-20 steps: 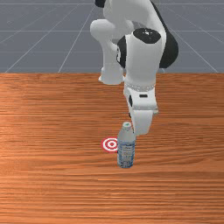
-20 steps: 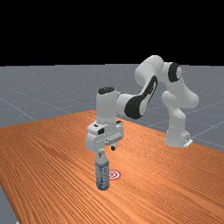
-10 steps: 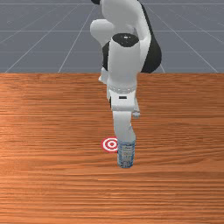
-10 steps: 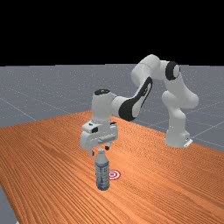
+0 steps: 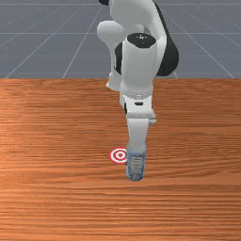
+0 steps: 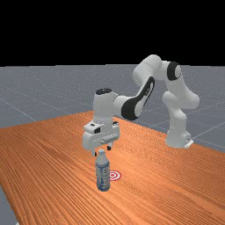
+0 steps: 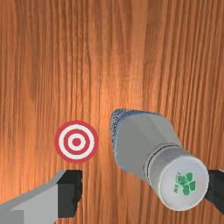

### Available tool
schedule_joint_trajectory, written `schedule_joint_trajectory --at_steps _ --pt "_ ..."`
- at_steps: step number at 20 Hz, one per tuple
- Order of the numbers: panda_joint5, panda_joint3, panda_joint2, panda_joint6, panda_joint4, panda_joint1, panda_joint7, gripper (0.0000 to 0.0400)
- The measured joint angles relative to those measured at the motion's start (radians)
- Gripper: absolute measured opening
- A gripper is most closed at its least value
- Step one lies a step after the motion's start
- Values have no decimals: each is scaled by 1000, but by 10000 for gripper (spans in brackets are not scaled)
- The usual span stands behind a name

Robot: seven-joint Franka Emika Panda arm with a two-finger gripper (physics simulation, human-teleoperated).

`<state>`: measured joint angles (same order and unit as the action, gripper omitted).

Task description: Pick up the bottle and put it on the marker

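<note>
The pincer [image 6: 102, 151], fingers apart, hangs around the upright bottle's [image 6: 103, 173] top, seemingly without grip, so grasping, lifting and placing onto the marker [image 6: 114, 175] remain.

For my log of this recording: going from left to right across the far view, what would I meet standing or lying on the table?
Bottle → red-and-white marker → base of the arm

In the far view your arm [image 6: 132, 107] reached toward nine o'clock, your gripper [image 6: 102, 151] pointed down at six o'clock, its fingers [image 7: 69, 193] spread wide apart.
</note>
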<state>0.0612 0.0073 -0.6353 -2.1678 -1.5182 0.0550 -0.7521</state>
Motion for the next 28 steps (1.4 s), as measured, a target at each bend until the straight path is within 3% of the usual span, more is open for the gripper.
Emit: schedule_joint_trajectory --at_steps 4,7,16,17,18,22,24,28 --pt "-6 -2 -23 54 44 7 24 400" --pt "-6 -7 -15 9 12 9 45 400" --pt "-1 1 -9 17 16 13 22 400" --pt "-2 0 -15 31 28 14 29 245" --pt "-4 1 -24 50 44 14 27 188" --pt "-3 0 -22 31 39 13 29 185" --pt "-20 -25 -16 24 30 24 144 184" --pt "-40 -49 -14 26 27 -18 155 183"
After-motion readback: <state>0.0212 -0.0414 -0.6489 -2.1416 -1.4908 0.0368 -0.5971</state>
